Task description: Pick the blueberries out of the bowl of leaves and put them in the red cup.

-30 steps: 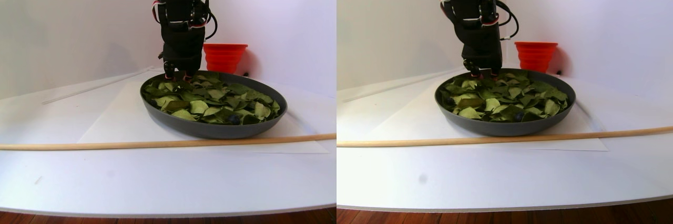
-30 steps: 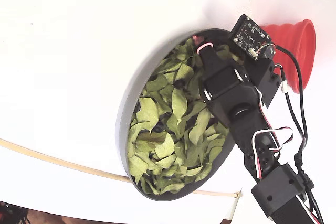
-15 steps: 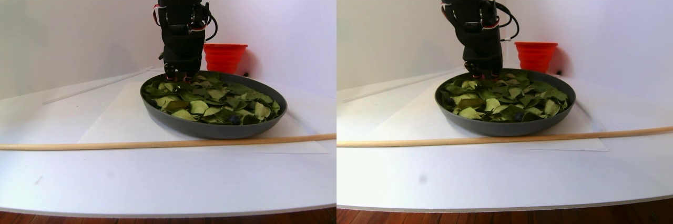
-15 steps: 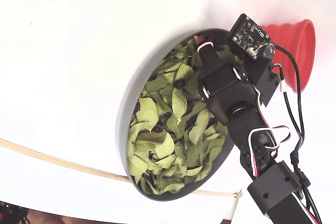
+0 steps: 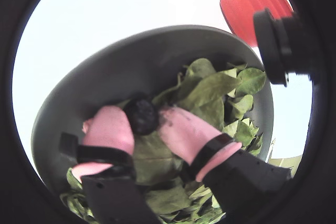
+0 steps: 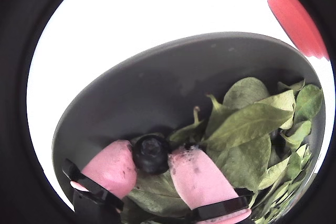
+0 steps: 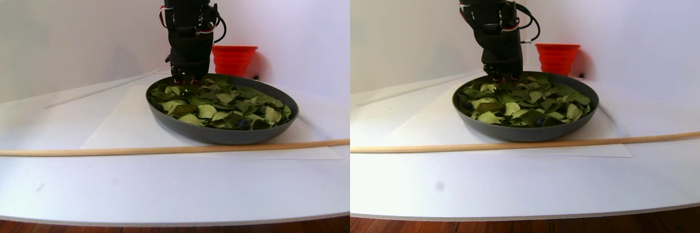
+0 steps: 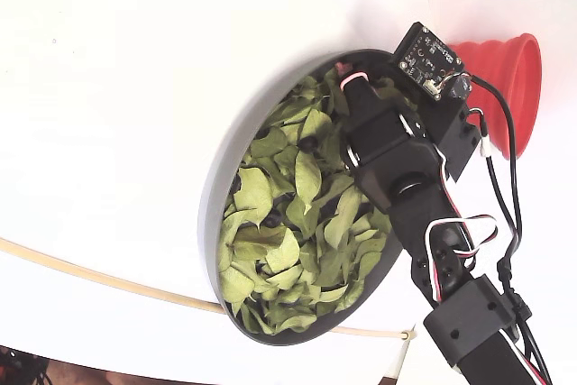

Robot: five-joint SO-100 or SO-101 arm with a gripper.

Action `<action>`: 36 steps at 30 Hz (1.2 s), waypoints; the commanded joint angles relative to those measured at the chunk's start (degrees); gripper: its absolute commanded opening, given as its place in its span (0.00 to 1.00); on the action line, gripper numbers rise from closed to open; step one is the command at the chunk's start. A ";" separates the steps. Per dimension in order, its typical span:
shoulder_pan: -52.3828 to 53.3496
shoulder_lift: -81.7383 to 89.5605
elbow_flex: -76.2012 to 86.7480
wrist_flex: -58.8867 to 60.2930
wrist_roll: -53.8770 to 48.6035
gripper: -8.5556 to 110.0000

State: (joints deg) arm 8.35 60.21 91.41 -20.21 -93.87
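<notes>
Both wrist views are fisheye with a black ring vignette cutting off the corners. In a wrist view the gripper (image 5: pixel 144 119) has its pink fingertips (image 5: pixel 107 127) closed to berry width, pinching one dark blueberry (image 5: pixel 140 116) between them; another wrist view shows the same blueberry (image 6: pixel 151 153) clamped between the pink pads (image 6: pixel 195 174), its crown end facing the camera. Berry is round, no long axis to call.

The pinched berry sits near the inner wall of the dark grey bowl (image 5: pixel 131 59), just above the leaves (image 5: pixel 210 90); can't tell whether it touches the leaf under it. The red cup (image 5: pixel 249 1) is cut off at the top right edge, partly behind a black round part of the arm; in another wrist view only a red sliver shows.

In the stereo pair the gripper (image 7: pixel 186 77) is down at the bowl's far rim; its fingertips and the held berry are too small and dark to make out. The bowl (image 7: pixel 219 134) is full of leaves (image 7: pixel 219 104). One loose dark berry (image 7: pixel 241 126) shows near the front rim. The red cup (image 7: pixel 234 59) stands upright behind the bowl, mouth up, partly hidden by the arm. A wooden dowel (image 7: pixel 109 149) lies across the table, in front of the bowl.

In the fixed view the arm covers the fingertips; the bowl (image 8: pixel 221 182) is a long oval running top to bottom; the red cup (image 8: pixel 509 87) is beside the bowl's upper right, partly behind a circuit board (image 8: pixel 428 60).
</notes>
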 commanded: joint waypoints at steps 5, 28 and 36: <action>1.32 4.92 -0.26 -0.97 -0.62 0.16; 1.14 15.03 5.45 -0.97 0.26 0.16; 1.41 18.28 7.47 -0.97 0.00 0.16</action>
State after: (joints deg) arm 8.44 68.99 99.32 -20.21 -94.39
